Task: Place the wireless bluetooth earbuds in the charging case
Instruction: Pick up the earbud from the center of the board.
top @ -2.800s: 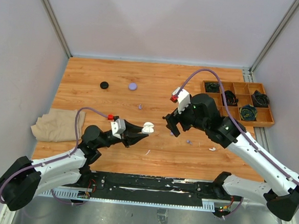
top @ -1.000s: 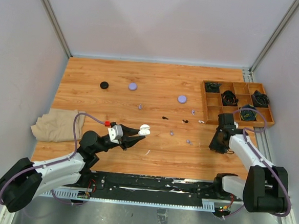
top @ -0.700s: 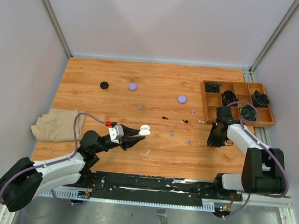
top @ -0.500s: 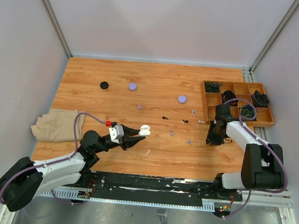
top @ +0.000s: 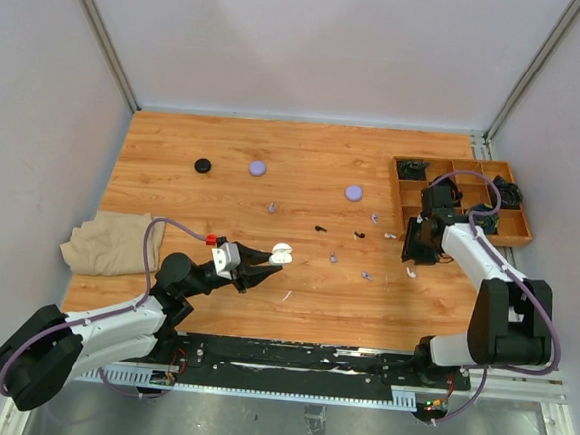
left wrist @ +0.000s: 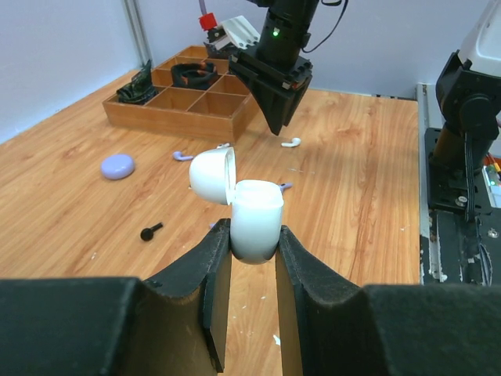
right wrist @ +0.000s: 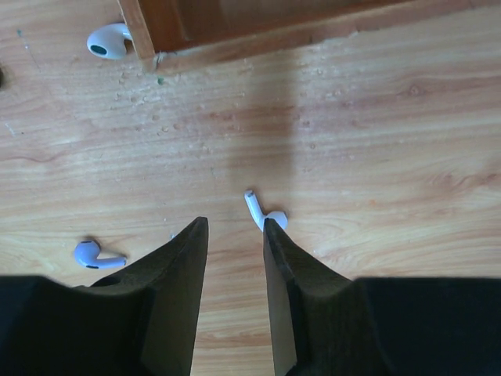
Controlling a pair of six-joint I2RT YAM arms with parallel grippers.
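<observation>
My left gripper (top: 267, 257) (left wrist: 252, 235) is shut on the white charging case (top: 281, 251) (left wrist: 257, 223), held above the table with its lid swung open. My right gripper (top: 414, 252) (right wrist: 235, 225) points down at the table beside the tray, jaws a little apart with nothing between them. A white earbud (top: 412, 273) (right wrist: 262, 212) lies on the wood just past the tip of the right finger (right wrist: 286, 266). Other earbuds lie scattered: a lavender one (right wrist: 98, 254), a white one (right wrist: 108, 39) at the tray corner, and black ones (top: 320, 229) mid-table.
A wooden compartment tray (top: 459, 221) with coiled black cables sits at the right. Two lavender cases (top: 353, 192) (top: 258, 166) and a black case (top: 203, 166) lie farther back. A folded beige cloth (top: 109, 243) is at the left edge.
My right gripper has moved away from the near edge toward the tray, and its jaws have closed partway. A white earbud now shows on the wood below it. The left arm has stayed still.
</observation>
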